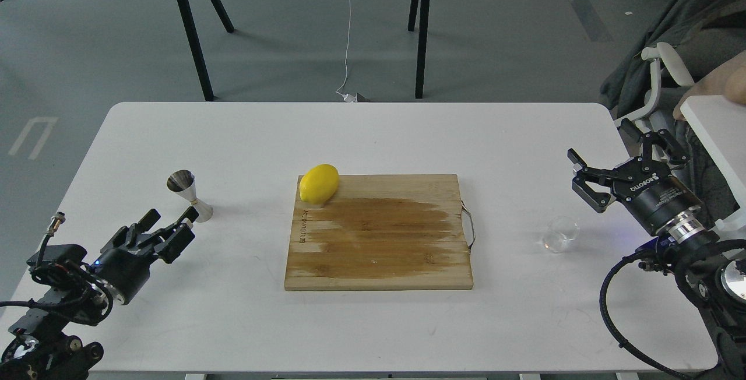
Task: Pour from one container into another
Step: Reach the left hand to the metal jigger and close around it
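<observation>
The small clear glass cup point(560, 234) stands upright on the white table point(373, 135) at the right, just right of the cutting board. My right gripper point(605, 152) hovers open above and behind it, holding nothing. The steel hourglass jigger point(189, 194) stands upright at the left. My left gripper point(171, 218) sits low just in front of the jigger's base, fingers spread open and holding nothing.
A wooden cutting board point(379, 234) with a dark wet patch lies in the middle, a yellow lemon point(319, 183) on its far-left corner. A second white table edge point(714, 135) and a chair stand at the right. Black table legs are behind.
</observation>
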You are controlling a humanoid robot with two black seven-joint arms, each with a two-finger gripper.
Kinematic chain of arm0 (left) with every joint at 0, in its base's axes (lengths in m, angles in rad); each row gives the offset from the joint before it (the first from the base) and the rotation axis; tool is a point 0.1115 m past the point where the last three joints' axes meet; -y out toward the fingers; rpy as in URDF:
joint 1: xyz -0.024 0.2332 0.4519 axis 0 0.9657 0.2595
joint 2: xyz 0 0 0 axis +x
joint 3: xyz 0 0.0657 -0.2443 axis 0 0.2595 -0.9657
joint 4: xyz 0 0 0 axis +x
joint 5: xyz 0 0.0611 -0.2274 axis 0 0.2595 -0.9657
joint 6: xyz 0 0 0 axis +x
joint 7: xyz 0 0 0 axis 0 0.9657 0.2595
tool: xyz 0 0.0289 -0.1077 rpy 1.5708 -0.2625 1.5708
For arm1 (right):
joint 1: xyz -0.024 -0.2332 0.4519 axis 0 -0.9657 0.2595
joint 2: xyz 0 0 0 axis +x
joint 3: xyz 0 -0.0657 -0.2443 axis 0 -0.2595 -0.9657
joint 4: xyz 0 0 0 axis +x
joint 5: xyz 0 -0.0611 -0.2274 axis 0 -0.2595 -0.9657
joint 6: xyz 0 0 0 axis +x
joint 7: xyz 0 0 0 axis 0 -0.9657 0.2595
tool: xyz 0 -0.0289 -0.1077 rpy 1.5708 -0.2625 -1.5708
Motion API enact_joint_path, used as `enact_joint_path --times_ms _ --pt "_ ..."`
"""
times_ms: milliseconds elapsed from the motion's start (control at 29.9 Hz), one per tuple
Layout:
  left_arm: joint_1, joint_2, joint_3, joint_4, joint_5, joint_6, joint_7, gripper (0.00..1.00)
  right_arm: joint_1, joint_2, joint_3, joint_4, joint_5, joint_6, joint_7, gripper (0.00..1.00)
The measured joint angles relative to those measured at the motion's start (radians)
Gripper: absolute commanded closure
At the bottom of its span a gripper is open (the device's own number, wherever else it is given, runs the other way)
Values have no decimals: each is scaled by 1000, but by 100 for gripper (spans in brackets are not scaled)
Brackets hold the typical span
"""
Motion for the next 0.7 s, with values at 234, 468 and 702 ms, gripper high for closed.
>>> enact_joint_path --times_ms 234,468,702 --pt "-52 -51 28 68 -1 0 0 1 1 0 0 0 0 0 0 1" --pt "-122 -114 79 186 -9 0 0 1 1 0 0 -1 0 0 0 1" --pt "-162 -160 85 276 -11 0 0 2 1 0 0 -1 0 0 0 1"
